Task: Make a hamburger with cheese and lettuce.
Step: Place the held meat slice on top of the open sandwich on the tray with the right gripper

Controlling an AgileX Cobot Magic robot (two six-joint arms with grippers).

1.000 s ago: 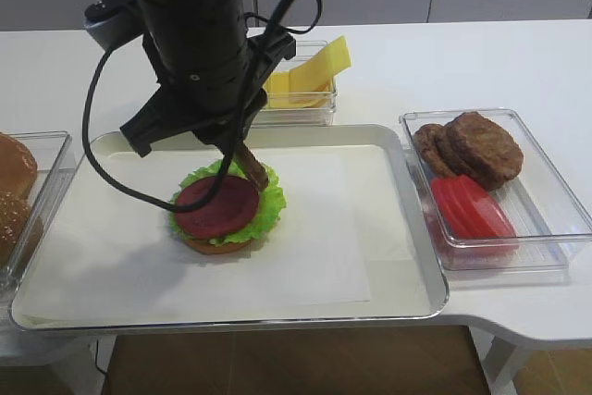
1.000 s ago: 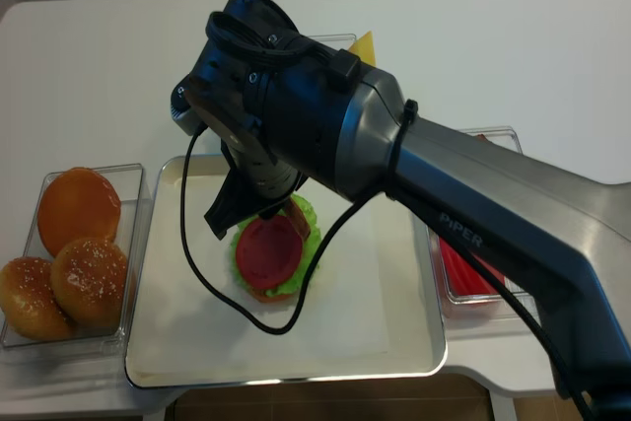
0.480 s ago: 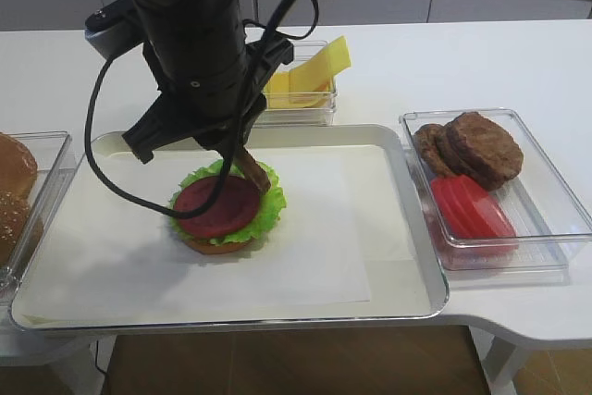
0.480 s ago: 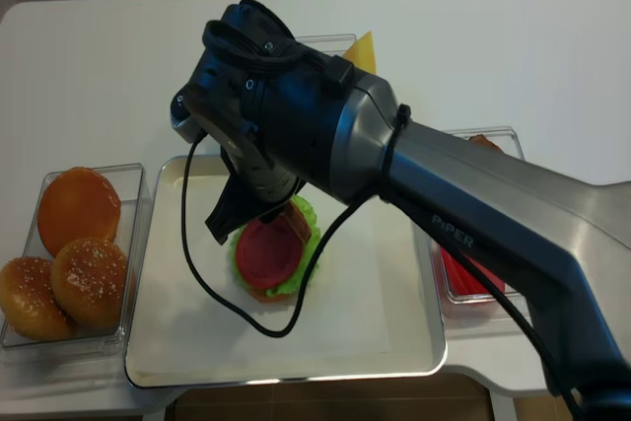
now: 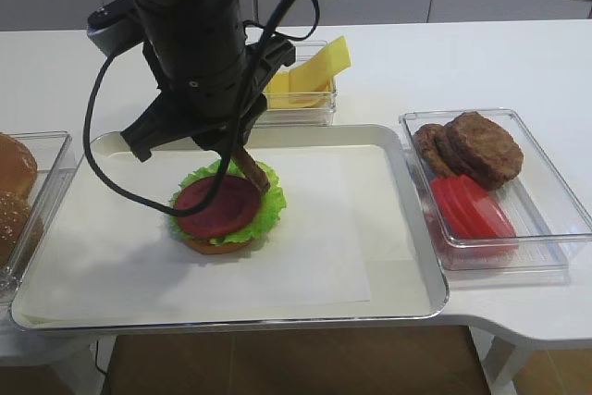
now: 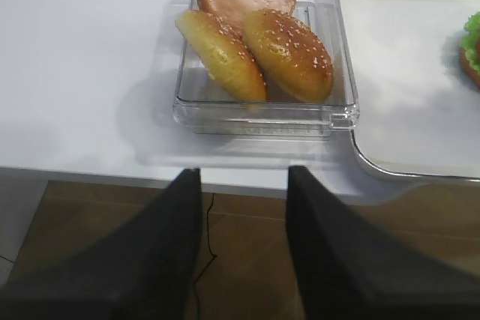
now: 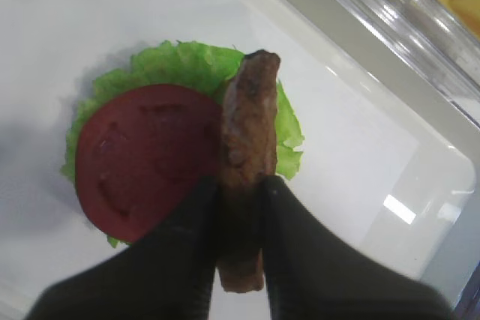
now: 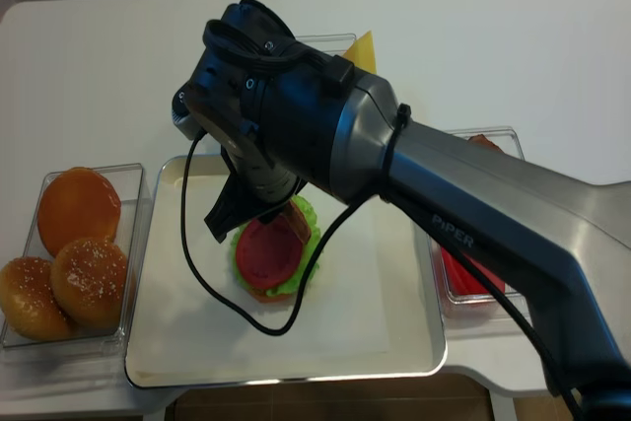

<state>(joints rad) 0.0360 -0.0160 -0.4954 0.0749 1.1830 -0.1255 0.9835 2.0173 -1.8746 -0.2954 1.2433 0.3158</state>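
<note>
The hamburger stack (image 5: 222,215) sits on the paper-lined tray (image 5: 407,256): tan bun base, frilly green lettuce (image 7: 184,65) and a red tomato slice (image 7: 146,159) on top. It also shows in the second high view (image 8: 268,258). My right gripper (image 7: 240,192) is shut on a brown patty (image 7: 247,136), held on edge and tilted over the stack's right side. The patty shows below the arm (image 5: 250,168). The cheese (image 5: 310,76) is yellow slices in a clear box behind the tray. My left gripper (image 6: 244,185) is open and empty, off the table's front edge.
A clear box at the right holds brown patties (image 5: 472,145) and tomato slices (image 5: 472,210). A clear box at the left holds tan buns (image 6: 255,35), also seen from above (image 8: 74,253). The right arm's bulk (image 8: 296,135) hangs over the tray's back.
The right arm has shifted very slightly, with the patty still held over the stack. Nothing else has moved.
</note>
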